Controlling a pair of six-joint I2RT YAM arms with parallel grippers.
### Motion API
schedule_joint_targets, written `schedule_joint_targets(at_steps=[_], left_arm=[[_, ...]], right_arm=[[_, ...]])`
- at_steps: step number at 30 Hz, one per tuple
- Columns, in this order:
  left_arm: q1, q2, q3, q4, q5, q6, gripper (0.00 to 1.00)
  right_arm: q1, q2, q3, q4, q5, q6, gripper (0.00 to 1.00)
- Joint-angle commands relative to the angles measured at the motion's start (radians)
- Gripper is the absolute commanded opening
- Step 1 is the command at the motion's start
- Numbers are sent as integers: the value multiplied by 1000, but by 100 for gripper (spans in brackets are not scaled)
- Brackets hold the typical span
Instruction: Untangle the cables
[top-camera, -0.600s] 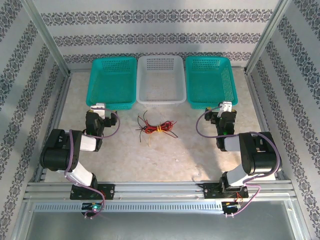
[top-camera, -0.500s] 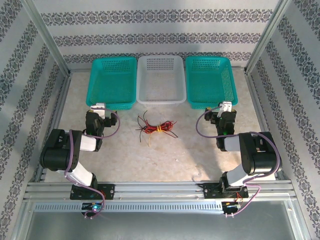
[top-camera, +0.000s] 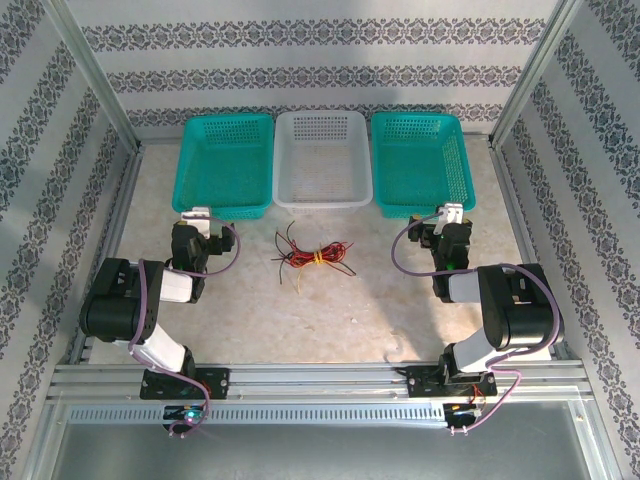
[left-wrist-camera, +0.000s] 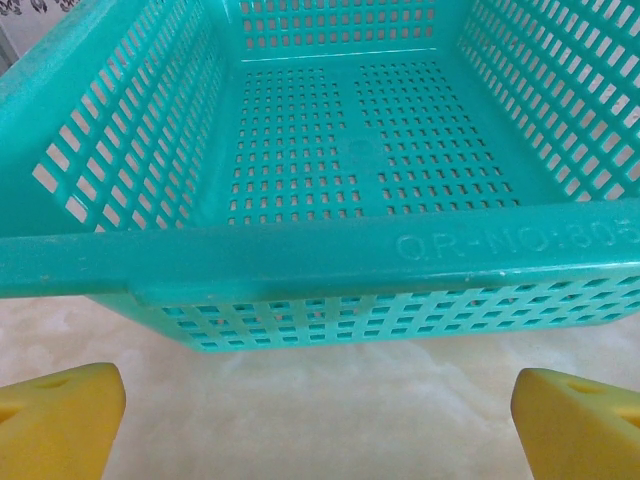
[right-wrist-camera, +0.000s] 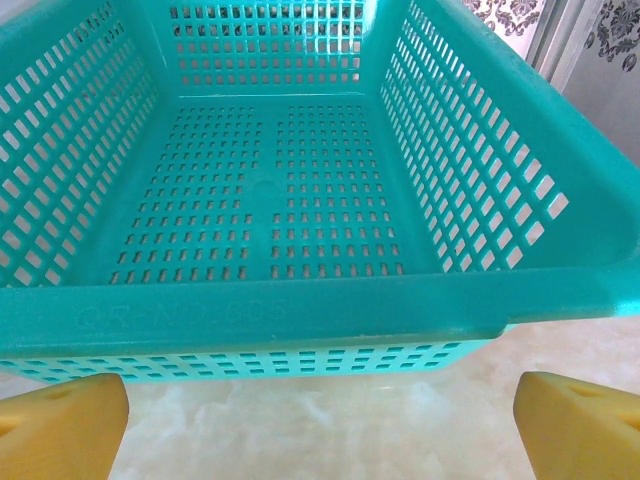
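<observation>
We see the tangled bundle of thin red, black and yellow cables (top-camera: 313, 255) lying on the pale marbled tabletop (top-camera: 330, 320), about midway across and just on the near side of the white perforated plastic basket (top-camera: 322, 160). The bundle lies between our two pincers and well apart from both. The left gripper (top-camera: 197, 214) is off to its left, facing the near rim of the left teal plastic basket (top-camera: 228, 165). The right gripper (top-camera: 452, 213) is off to its right, before the right teal plastic basket (top-camera: 420, 165). In each wrist view our yellow fingertips (left-wrist-camera: 60, 420) (right-wrist-camera: 60, 425) sit at the bottom corners, so both sets of jaws are spread wide with nothing between them but bare tabletop.
</observation>
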Motion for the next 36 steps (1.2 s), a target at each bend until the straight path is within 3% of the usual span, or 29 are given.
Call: schedule_joint_targets(at_steps=[1,9,13,18,20,24,27,29,31,34,36], left_arm=[[12,-7,13,-12,2,-17,99],[12,-16,13,-17,4,-19,99],[11,-102,3,-61,-26,-20,100],[-18,-383,35,-365,-75,-104,96],[-34,-452,51,-474,-128,-164,92],[-128,-602,89,-731,-280,-253,91],[-217,-716,138,-941,-332,-401,92],[-262,-781,188,-1101,-289,-528,91],[-326,-825,215,-1207,-261,-596,92],[-409,-846,262,-1329,-208,-655,95],[-427,-834,299,-1394,-158,-687,95]], right_arm=[[-2,-5,11,21,-14,-1,98],[-2,-21,22,-11,4,6,98],[15,-108,7,-48,99,7,98],[52,-420,53,-450,249,93,98],[57,-475,71,-543,319,153,98],[87,-509,256,-1007,381,355,98],[119,-500,423,-1368,305,520,98],[159,-514,473,-1487,248,617,98],[165,-551,399,-1467,233,711,98],[79,-612,238,-1215,-153,719,99],[242,-584,311,-1302,-17,680,98]])
